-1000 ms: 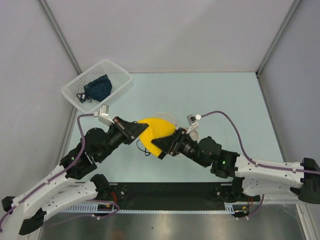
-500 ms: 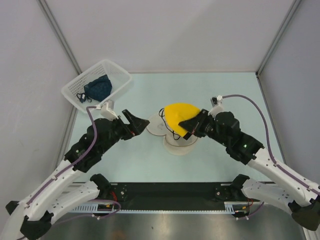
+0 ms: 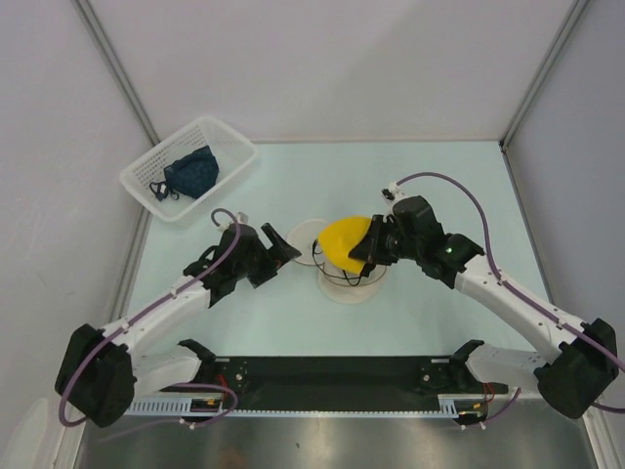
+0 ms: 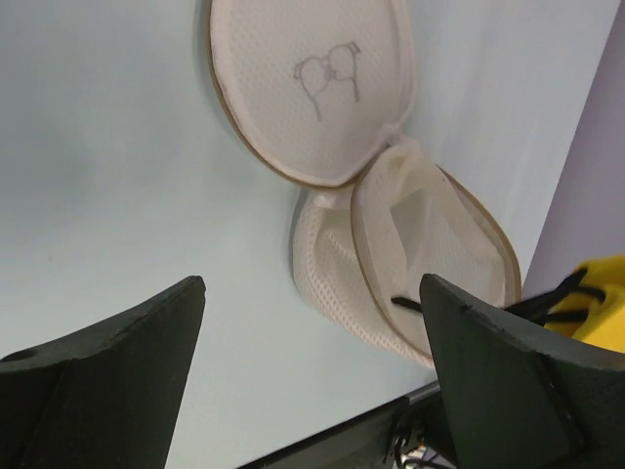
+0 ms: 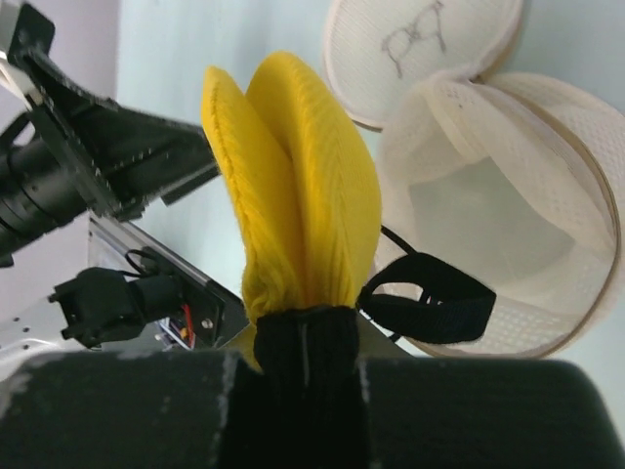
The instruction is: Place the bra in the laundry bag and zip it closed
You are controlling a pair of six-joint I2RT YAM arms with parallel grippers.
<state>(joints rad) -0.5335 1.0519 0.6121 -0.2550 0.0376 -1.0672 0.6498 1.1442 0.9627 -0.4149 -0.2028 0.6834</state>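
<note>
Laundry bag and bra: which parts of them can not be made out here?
Top view: inside of the laundry bag, covered by the bra.
Left wrist view: most of the bra, beyond the right edge.
Right wrist view: bra's lower end, inside the right claw.

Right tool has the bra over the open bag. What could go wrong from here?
1. The black strap loop dangling from the folded yellow padded bra could drape outside the round cream mesh laundry bag and get caught during zipping.
2. The left tool is open, holding nothing, so the soft bag may slide when the right tool pushes down.
</note>
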